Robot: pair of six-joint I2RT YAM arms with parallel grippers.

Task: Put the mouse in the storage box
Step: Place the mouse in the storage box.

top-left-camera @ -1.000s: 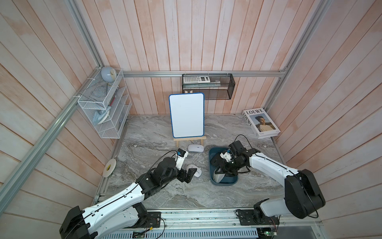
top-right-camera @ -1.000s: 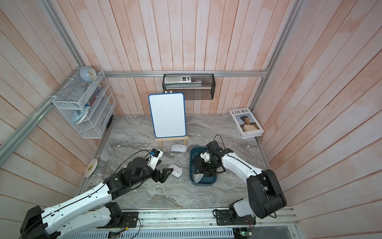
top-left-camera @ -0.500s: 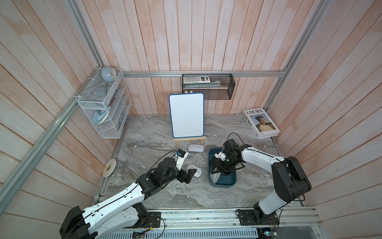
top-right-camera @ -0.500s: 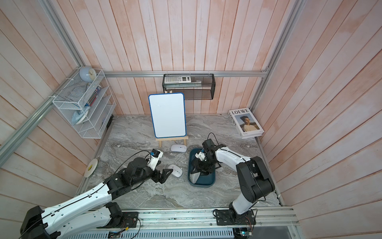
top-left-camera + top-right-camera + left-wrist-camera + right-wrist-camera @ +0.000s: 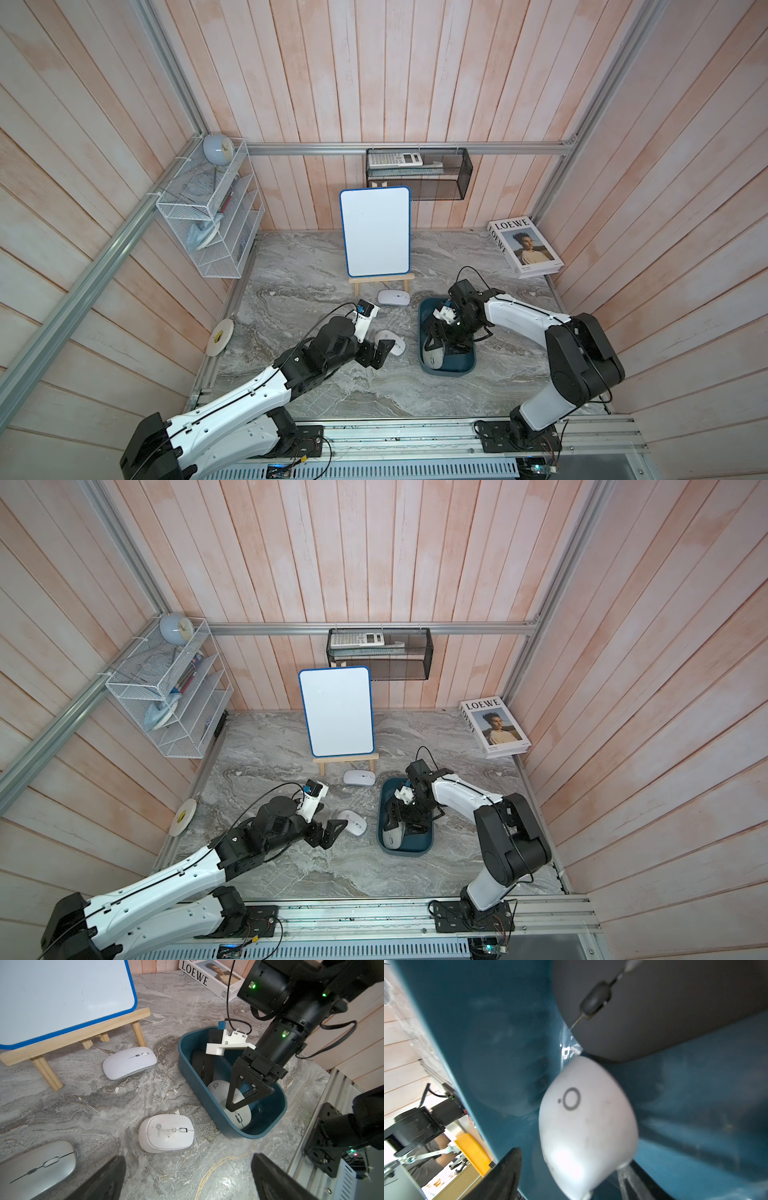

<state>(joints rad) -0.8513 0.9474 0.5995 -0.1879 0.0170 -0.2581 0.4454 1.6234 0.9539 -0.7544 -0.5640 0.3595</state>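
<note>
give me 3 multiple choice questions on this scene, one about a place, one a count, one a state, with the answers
1. Where is the black mouse?
A inside the storage box
B outside it
C held above it

2. How many mice lie on the table outside the box, in the left wrist view?
A one
B three
C five

3. How do the left gripper jaws stand?
A shut on a mouse
B shut, empty
C open, empty

Answers:
1 A, it lies against the box's inner wall.
2 B, there is a flat white mouse, a logo mouse and a silver mouse.
3 C, the jaws stand wide apart with nothing between them.
</note>
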